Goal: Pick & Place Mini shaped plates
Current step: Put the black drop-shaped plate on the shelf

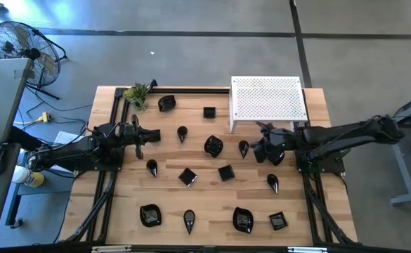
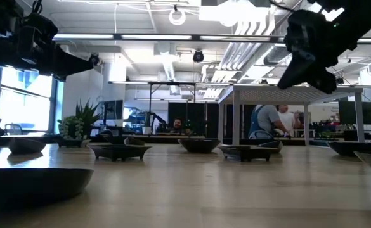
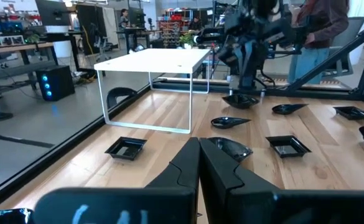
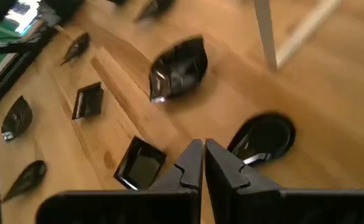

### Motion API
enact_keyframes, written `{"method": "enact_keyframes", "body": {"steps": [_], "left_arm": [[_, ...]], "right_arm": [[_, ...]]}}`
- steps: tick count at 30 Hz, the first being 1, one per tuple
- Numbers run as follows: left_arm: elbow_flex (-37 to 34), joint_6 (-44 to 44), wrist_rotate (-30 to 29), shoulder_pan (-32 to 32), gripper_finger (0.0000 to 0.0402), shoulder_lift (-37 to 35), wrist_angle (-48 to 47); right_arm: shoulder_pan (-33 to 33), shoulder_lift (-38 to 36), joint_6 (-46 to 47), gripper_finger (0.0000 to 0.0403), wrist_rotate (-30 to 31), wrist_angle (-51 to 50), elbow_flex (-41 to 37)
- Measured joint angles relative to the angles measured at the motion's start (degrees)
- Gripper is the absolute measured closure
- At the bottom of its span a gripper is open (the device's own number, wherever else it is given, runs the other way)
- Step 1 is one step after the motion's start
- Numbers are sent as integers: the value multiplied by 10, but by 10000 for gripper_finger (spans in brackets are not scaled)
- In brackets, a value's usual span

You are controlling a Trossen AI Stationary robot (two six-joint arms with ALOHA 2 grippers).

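Several small glossy black plates lie flat and scattered on the wooden table [image 1: 114,204]. They include a wavy one [image 1: 213,146], a teardrop [image 1: 244,147] and a square [image 1: 225,172]. My right gripper [image 1: 265,150] is shut and empty. It hangs above the table beside that teardrop plate [image 4: 262,138], with the wavy plate [image 4: 178,67] and a square plate [image 4: 141,163] just beyond its fingers. In the low view it [image 2: 309,47] sits well above the tabletop. My left gripper [image 1: 145,137] is shut, empty and raised near the table's left side, pointing right [image 3: 199,163].
A white perforated platform [image 1: 268,98] stands on thin legs at the far right of the table, close behind my right gripper. A small green plant [image 1: 138,95] sits at the far left corner. Black rails frame the table. People stand in the room beyond [image 2: 271,120].
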Motion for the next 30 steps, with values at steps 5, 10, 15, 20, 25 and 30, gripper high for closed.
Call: {"method": "enact_keyframes", "body": {"steps": [5,10,15,20,25,30], "left_arm": [[0,0,0,0,401,0,0],[0,0,3,0,401,0,0],[0,0,9,0,401,0,0],[0,0,11,0,401,0,-1],[0,0,13,0,401,0,-7],[0,0,17,0,401,0,-9]], "right_arm": [[0,63,72,346,-2,-20,0],[-16,124,141,312,16,-18,0],[-42,179,161,309,16,-7,0],[-63,226,167,309,8,20,0],[-70,262,176,309,5,34,0],[-69,284,172,309,11,64,0]]}}
